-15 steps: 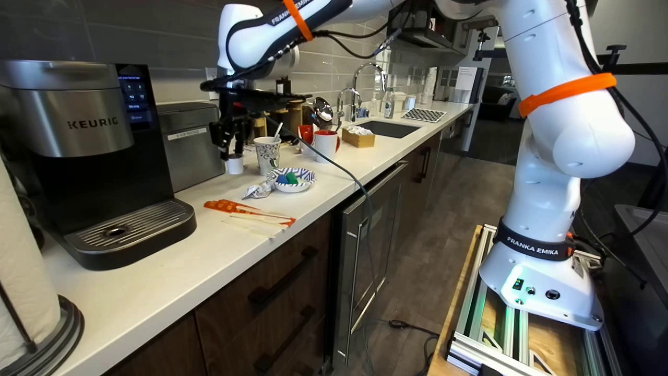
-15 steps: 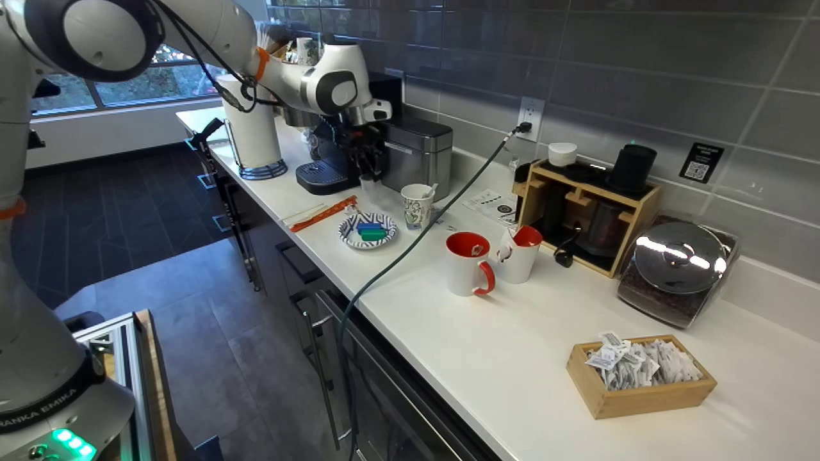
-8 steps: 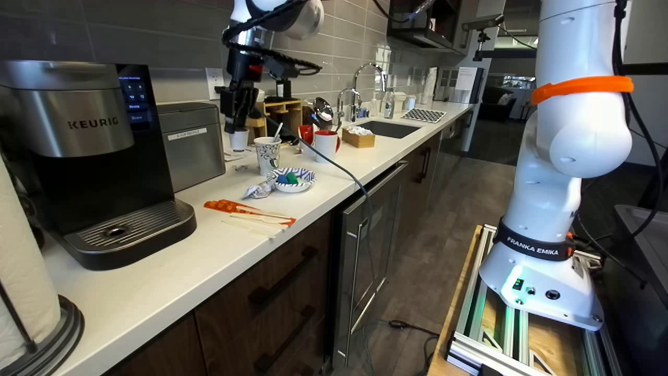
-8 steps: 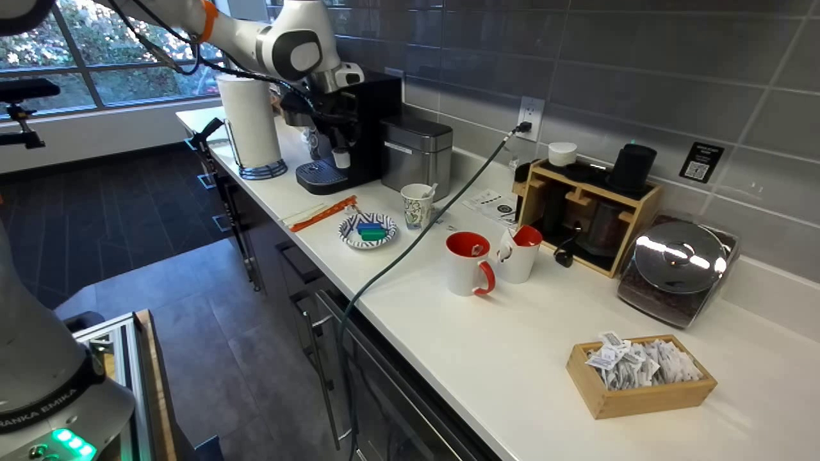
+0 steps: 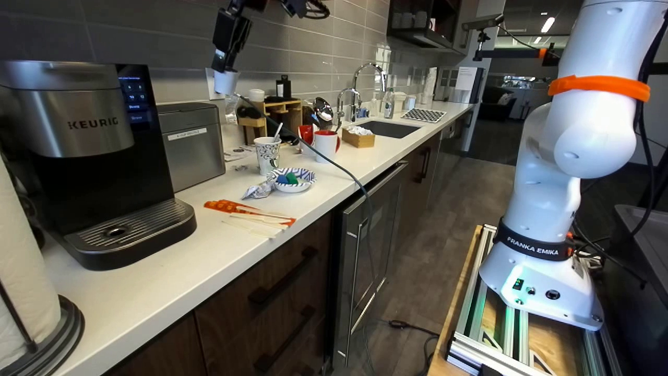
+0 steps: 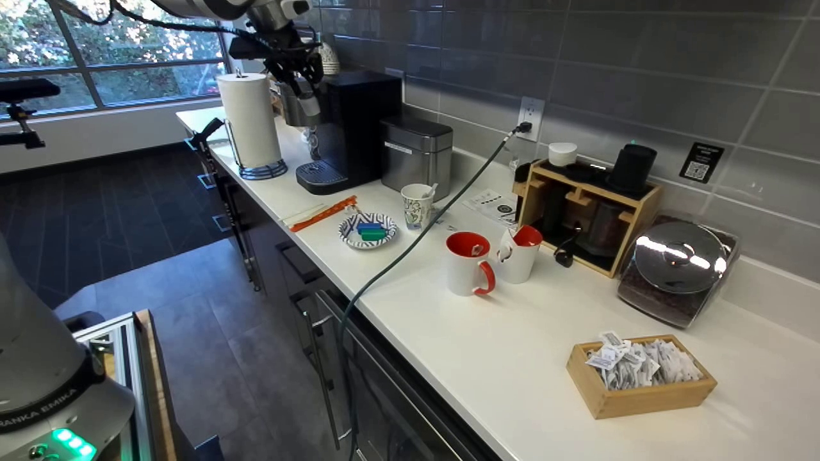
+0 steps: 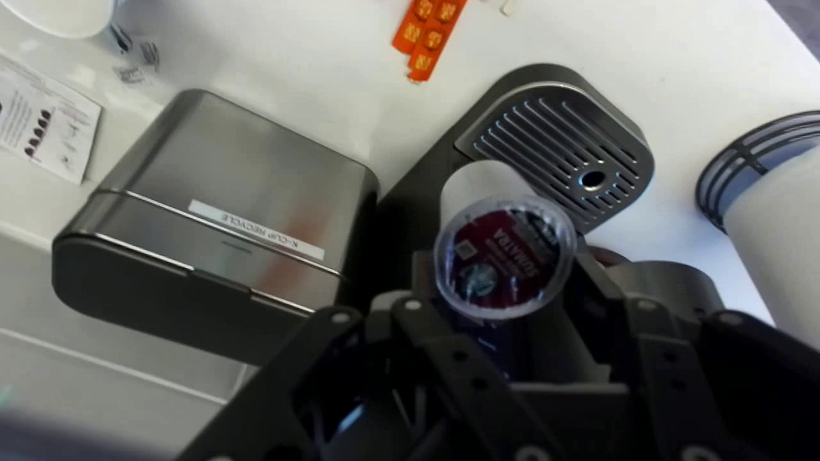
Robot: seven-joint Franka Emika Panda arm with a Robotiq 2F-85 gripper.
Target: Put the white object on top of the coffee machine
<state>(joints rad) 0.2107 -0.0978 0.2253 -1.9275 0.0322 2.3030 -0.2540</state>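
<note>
The white object is a small white coffee pod; it shows in both exterior views (image 5: 226,82) (image 6: 310,106) and in the wrist view (image 7: 483,186), with a dark red foil lid facing the wrist camera. My gripper (image 5: 223,67) is shut on it and holds it tilted in the air; the gripper also shows in an exterior view (image 6: 305,88) and the wrist view (image 7: 504,272). The black and silver coffee machine (image 5: 99,117) stands on the counter; it also shows in an exterior view (image 6: 362,109), where the pod overlaps its upper front, and under the pod in the wrist view (image 7: 551,144).
A steel box (image 5: 192,146) stands beside the machine. A paper towel roll (image 6: 246,125) stands on its other side. A patterned cup (image 6: 418,206), a patterned dish (image 6: 368,232) and orange wrappers (image 6: 323,213) lie on the counter. A cable (image 6: 410,246) crosses the counter.
My gripper has lifted the pod off the counter and raised it high. It has moved toward the coffee machine's upper front. The pod has tilted. The counter objects have not moved.
</note>
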